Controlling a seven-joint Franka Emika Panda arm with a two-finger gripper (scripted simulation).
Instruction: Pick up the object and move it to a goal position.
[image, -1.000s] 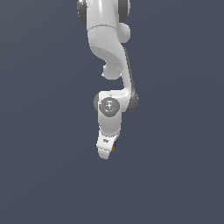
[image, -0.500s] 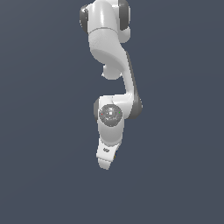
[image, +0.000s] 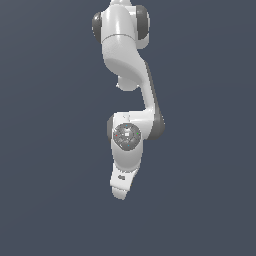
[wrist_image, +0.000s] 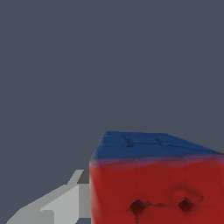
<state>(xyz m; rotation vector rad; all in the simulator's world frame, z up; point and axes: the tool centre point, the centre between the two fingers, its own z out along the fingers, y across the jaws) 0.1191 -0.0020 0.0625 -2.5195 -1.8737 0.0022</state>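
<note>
In the wrist view the object fills the near corner, a boxy block with a red face and a blue face beside it. One grey finger lies against its side; the other finger is out of frame. In the exterior view the white arm hangs down with the gripper at its low end, pointing toward the camera. The block is hidden behind the hand there. The gripper looks shut on the block.
Only a plain dark grey background shows in both views. No goal marker, table edge or other object is in view.
The hand has moved lower in the exterior view and the arm has stretched out. The small yellow-orange spot at the gripper tip one second ago is hidden now.
</note>
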